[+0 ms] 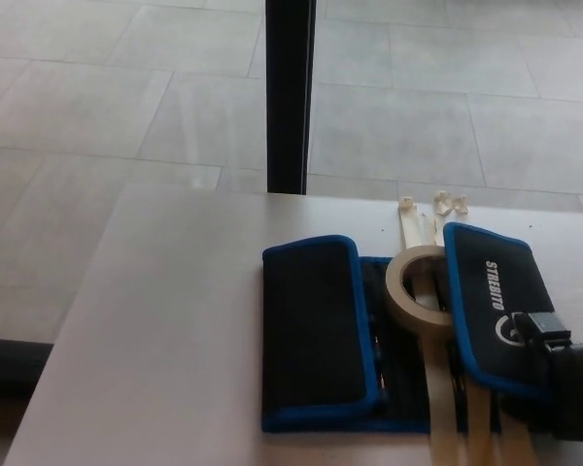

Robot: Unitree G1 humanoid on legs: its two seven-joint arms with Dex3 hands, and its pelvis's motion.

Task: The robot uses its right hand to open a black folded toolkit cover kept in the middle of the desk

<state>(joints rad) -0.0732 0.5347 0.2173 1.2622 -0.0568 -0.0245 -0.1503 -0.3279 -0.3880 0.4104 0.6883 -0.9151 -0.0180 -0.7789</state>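
toolkit cover [369, 340] lies in the middle of the desk [175, 320]. left flap [313, 330] lies folded flat over the middle. right flap [494, 306] is tilted up and swung outward toward the right edge, white lettering showing on its outer face.

right hand [554, 379] comes in at the near right corner, touching the raised flap at its lower outer part. it appears to have hold of the flap edge, though most of the hand is cut off by the frame, so how far the fingers are closed cannot be told. left hand not in view.

roll of masking tape [415, 289] sits on the opened middle section, just beside the raised flap. pale strips of tape run from the far edge of the cover to the near desk edge.

step in hand, as judged: unfolding the right flap, partly done. next move calls for carrying the flap further right until it lies flat, then the left flap, not yet opened. the tape is close to the hinge and could be nudged.
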